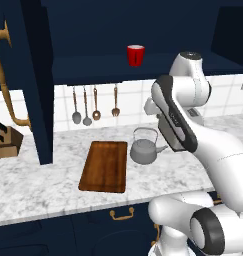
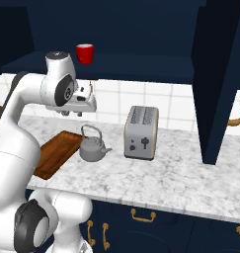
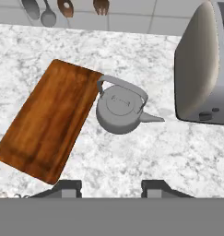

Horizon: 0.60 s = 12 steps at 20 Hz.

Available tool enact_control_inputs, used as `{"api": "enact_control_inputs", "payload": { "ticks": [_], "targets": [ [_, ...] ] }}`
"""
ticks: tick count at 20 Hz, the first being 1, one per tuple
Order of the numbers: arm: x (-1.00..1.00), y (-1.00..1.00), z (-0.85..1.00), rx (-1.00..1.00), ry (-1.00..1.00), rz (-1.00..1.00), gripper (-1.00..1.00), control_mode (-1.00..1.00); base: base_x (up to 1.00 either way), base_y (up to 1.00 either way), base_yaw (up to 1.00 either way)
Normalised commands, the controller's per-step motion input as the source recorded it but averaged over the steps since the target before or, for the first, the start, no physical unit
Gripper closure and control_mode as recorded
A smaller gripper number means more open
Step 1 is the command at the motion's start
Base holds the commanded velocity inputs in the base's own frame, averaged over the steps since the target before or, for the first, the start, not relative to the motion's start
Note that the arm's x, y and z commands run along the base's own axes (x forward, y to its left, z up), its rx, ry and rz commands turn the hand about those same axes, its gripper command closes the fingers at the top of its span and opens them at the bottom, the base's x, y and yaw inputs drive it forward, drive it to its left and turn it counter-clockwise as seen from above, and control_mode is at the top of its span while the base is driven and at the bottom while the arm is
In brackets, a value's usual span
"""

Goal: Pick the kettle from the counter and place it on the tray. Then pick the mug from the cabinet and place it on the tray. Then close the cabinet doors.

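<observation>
Hovering above the kettle [image 3: 119, 109] with its tips apart and empty, the gripper [image 3: 111, 186] has lifted nothing: kettle sits on the surface [image 1: 38, 182] beside the tray [image 3: 49, 120], mug [image 1: 135, 55] shelved, cabinet doors [image 1: 35, 80] open.

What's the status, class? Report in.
Fingers apart, holding nothing, above the counter. Kettle on the counter beside the tray. Mug in the cabinet. Toaster close by the kettle's spout.

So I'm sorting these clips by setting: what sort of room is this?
A kitchen, rendered: a marbled counter with a toaster and kettle, utensils hung on a tiled wall, and navy cabinets.
</observation>
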Motion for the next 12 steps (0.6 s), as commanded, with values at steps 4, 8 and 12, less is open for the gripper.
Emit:
{"api": "enact_control_inputs", "payload": {
  "ticks": [4,8,12],
  "targets": [
    [0.02,0.32,-0.43,-0.05,0.0,-0.13,-1.0,-1.0,0.0,0.0,0.0],
    [0.11,0.59,-1.0,-0.02,-0.19,-0.84,-1.0,-1.0,0.0,0.0,0.0],
    [0.0,0.08,-0.29,-0.01,-0.01,-0.2,-1.0,-1.0,0.0,0.0,0.0]
  ]
}}
